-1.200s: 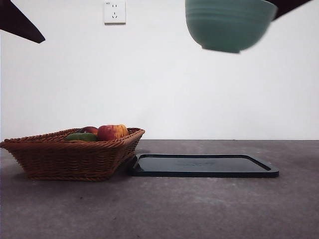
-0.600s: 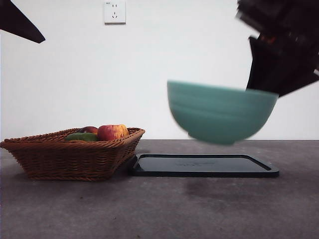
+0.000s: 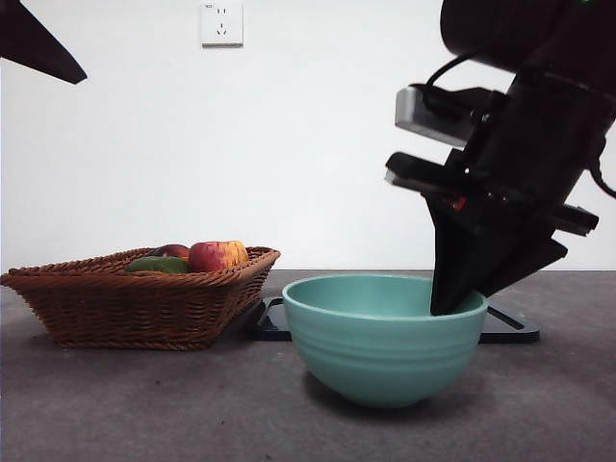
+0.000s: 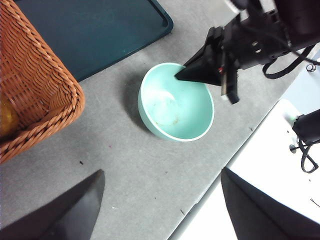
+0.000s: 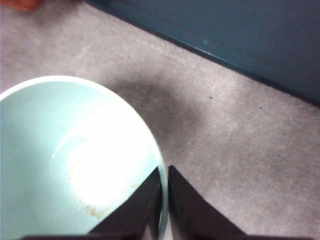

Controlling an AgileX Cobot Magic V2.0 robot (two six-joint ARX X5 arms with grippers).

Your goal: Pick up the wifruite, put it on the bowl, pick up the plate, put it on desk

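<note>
The bowl (image 3: 385, 337) rests upright and empty on the tabletop (image 3: 192, 404), just in front of the dark tray (image 3: 505, 325) and beside the basket (image 3: 135, 298). The right claw (image 5: 164, 200) pinches the bowl's rim, one jaw inside and one outside. The left claw (image 4: 160, 210) hangs spread, well above the bowl. No tan fruit is identifiable; the basket shows an apple (image 3: 217, 255) and a green fruit (image 3: 159, 264). Judged step: setting the bowl down. Next: release the rim, lift clear.

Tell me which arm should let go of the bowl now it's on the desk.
Right. The right gripper is shut on the bowl rim, which sits on the desk. The left gripper hangs open, away from it.
</note>
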